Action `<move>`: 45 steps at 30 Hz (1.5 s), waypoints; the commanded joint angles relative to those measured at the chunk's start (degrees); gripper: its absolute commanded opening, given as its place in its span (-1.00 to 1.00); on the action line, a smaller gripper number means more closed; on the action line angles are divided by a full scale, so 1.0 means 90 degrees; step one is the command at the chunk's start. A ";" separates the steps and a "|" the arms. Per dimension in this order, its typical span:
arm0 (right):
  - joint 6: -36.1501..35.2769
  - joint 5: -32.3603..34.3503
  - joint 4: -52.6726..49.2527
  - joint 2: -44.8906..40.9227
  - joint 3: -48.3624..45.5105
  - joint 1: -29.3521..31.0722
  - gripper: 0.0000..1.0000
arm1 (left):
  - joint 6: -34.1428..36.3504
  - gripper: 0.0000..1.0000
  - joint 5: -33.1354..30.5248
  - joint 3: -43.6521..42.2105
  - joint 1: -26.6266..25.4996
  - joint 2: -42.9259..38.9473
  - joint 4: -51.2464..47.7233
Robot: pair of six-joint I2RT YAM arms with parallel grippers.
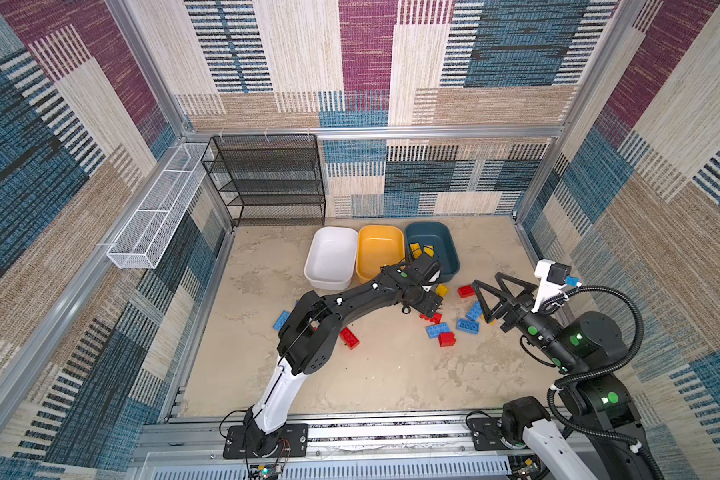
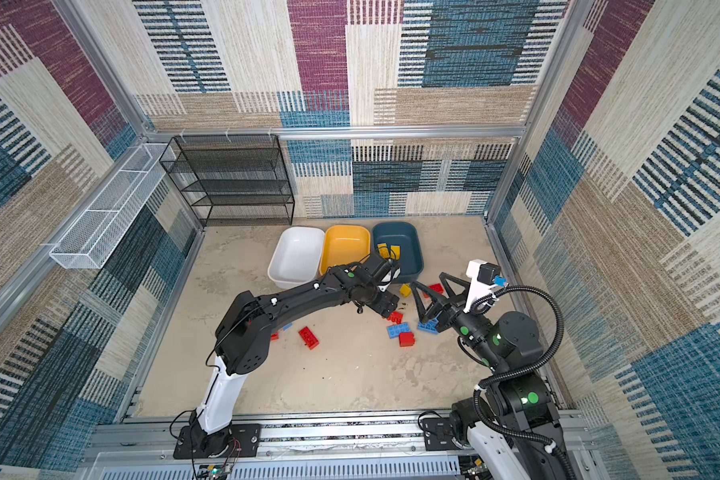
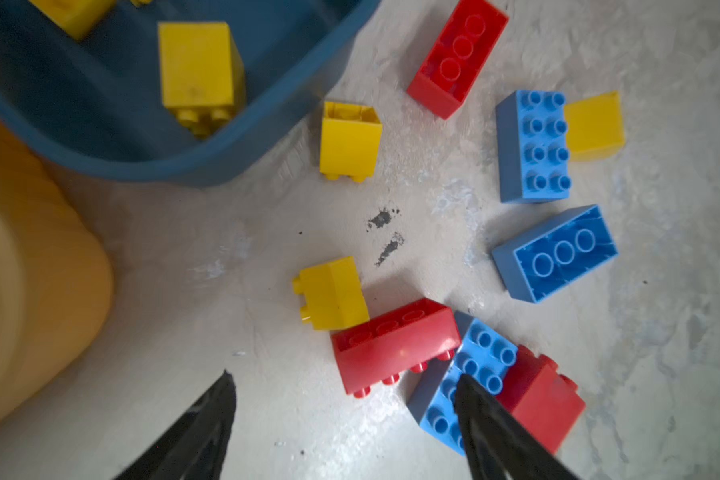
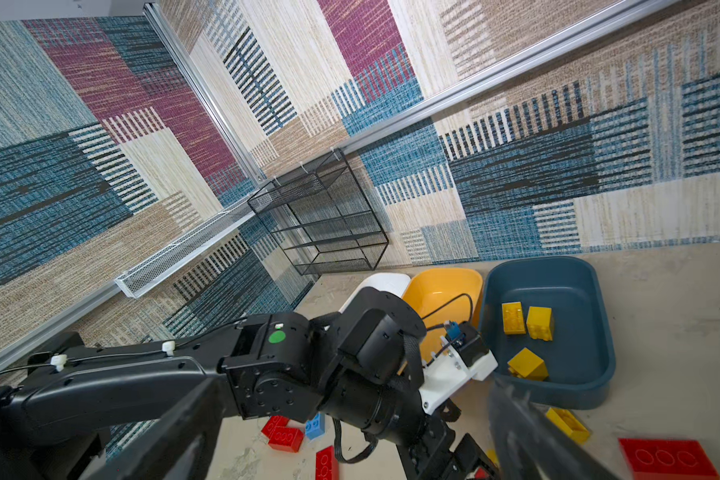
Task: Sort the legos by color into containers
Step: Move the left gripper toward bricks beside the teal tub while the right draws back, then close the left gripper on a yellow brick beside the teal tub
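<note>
Nearest on the bench (image 1: pixel 391 374), a lone red brick (image 1: pixel 349 337) lies unsorted just right of the left arm (image 1: pixel 308 332).

Farther back and right of centre, a loose cluster of bricks (image 1: pixel 467 325) in red, blue and yellow awaits sorting. The left claw (image 3: pixel 344 380) hangs low over this cluster with its fingers set apart and nothing between them. In the left wrist view one fingertip overlaps a blue brick (image 3: pixel 481 357), and a long red brick (image 3: pixel 391 345) lies just ahead of the gap. This stance suits a descent onto that brick, but the target cannot be confirmed.

The right claw (image 1: pixel 485 279) stands wide and empty, raised above the right side of the cluster, probably to stay clear of the left arm.

Farthest, three tubs sit in a row close beside each other, near the pile so transfers stay short.
- The white tub (image 1: pixel 333 253), on the left, is empty.
- The yellow-orange tub (image 1: pixel 379 249), in the middle, shows nothing inside; the arm hides its near corner.
- The teal tub (image 4: pixel 558 282), on the right, holds three yellow bricks (image 4: pixel 528 365), so yellow appears assigned there.

A loose yellow brick (image 3: pixel 350 141) stands just outside the teal tub's near wall.
</note>
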 commanded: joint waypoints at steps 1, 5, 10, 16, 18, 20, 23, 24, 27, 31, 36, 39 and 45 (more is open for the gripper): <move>0.0104 -0.0032 -0.0154 -0.0208 -0.0156 0.0008 1.00 | -0.0102 0.62 -0.0598 0.0155 -0.0018 0.0250 -0.0074; 0.0082 -0.0232 -0.0332 -0.0119 -0.0223 0.0009 1.00 | 0.0126 0.56 -0.0846 0.0546 -0.0009 0.0503 -0.0122; -0.0137 -0.0255 -0.0610 0.0020 -0.0129 0.0009 1.00 | 0.0280 0.48 -0.0972 0.1418 -0.0010 0.1005 -0.0569; -0.0228 -0.0182 -0.0659 0.0031 -0.0076 0.0009 1.00 | 0.0169 0.46 -0.0607 0.2048 -0.0008 0.1572 -0.0802; -0.0285 -0.0100 -0.0700 0.0035 -0.0057 0.0009 1.00 | 0.0101 0.45 -0.0508 0.2064 -0.0003 0.1668 -0.0775; -0.0320 -0.0027 -0.0713 -0.0006 -0.0079 0.0005 1.00 | 0.0020 0.40 -0.0577 0.2055 -0.0006 0.1746 -0.0783; -0.0309 -0.0025 -0.0695 -0.0012 -0.0147 0.0009 1.00 | -0.0022 0.29 -0.0614 0.1987 -0.0001 0.1776 -0.0692; -0.0310 -0.0029 -0.0679 -0.0009 -0.0167 0.0010 1.00 | -0.0037 0.25 -0.0630 0.1983 -0.0001 0.1784 -0.0685; -0.0328 -0.0032 -0.0658 0.0020 -0.0228 0.0004 1.00 | -0.0061 0.09 -0.0609 0.2030 -0.0005 0.1804 -0.0660; -0.0369 0.0024 -0.0628 0.0036 -0.0342 0.0009 0.99 | -0.0110 -0.09 -0.0471 0.2019 -0.0002 0.1758 -0.0621; -0.0387 0.0108 -0.0660 0.0031 -0.0349 0.0011 0.99 | -0.0114 -0.29 -0.0393 0.1740 -0.0007 0.1512 -0.0437; -0.0383 0.0196 -0.0657 0.0011 -0.0400 0.0009 0.99 | -0.0081 -0.31 -0.0360 0.1600 -0.0001 0.1349 -0.0403; -0.0240 0.0255 -0.0505 0.0034 -0.0665 0.0007 0.99 | -0.0028 -0.33 -0.0331 0.1248 0.0008 0.0743 -0.0274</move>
